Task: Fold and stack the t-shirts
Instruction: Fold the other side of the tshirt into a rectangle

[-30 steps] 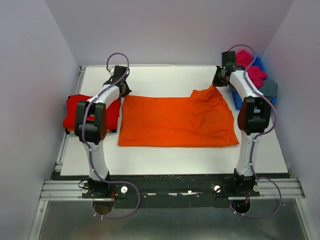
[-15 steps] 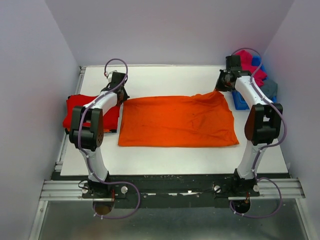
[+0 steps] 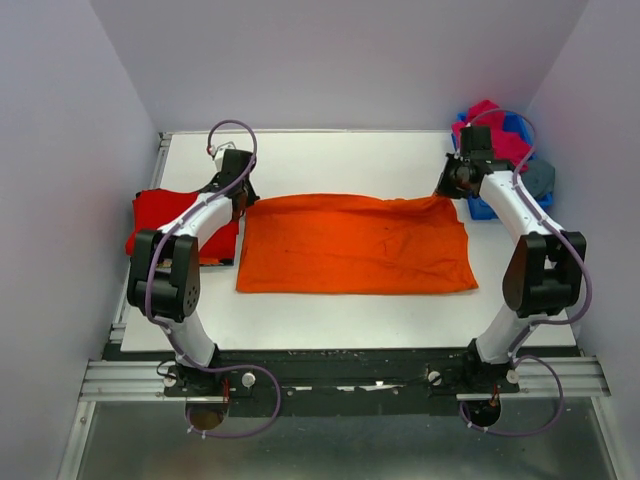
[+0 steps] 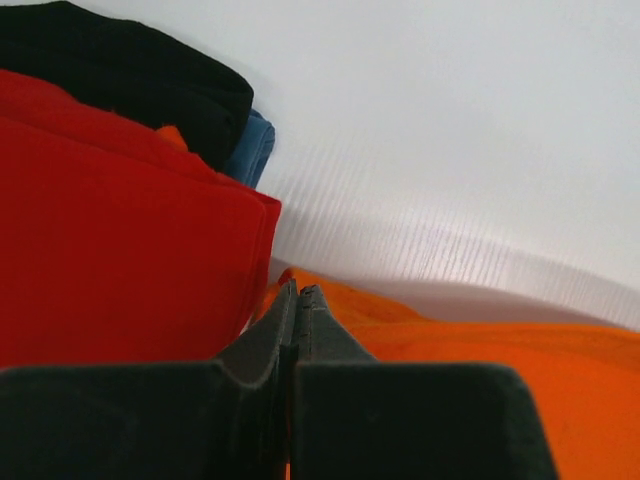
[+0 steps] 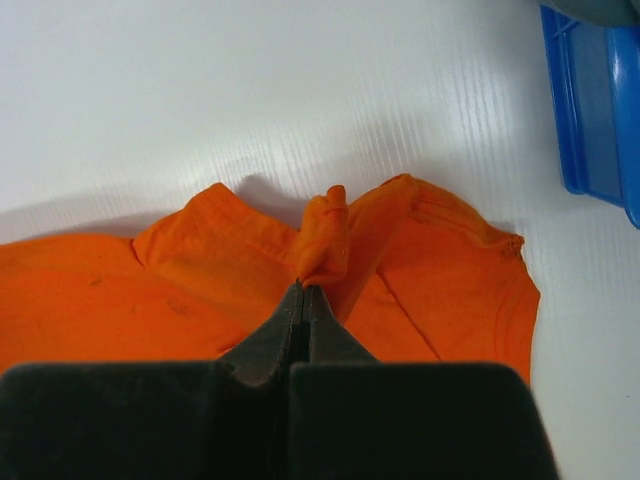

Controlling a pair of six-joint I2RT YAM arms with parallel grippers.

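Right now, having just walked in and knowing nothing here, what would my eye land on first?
A big orange t-shirt lies spread flat in the middle, its far corners pinched by the left gripper and right gripper. A folded red t-shirt sits at the left edge, and a blue bin of crumpled shirts at the far right corner.

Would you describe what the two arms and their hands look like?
The left arm and right arm have white tubular links, bulky black joint housings and a thin mauve cable looping alongside. The left hand and right hand are matte black, tapering to narrow tips.
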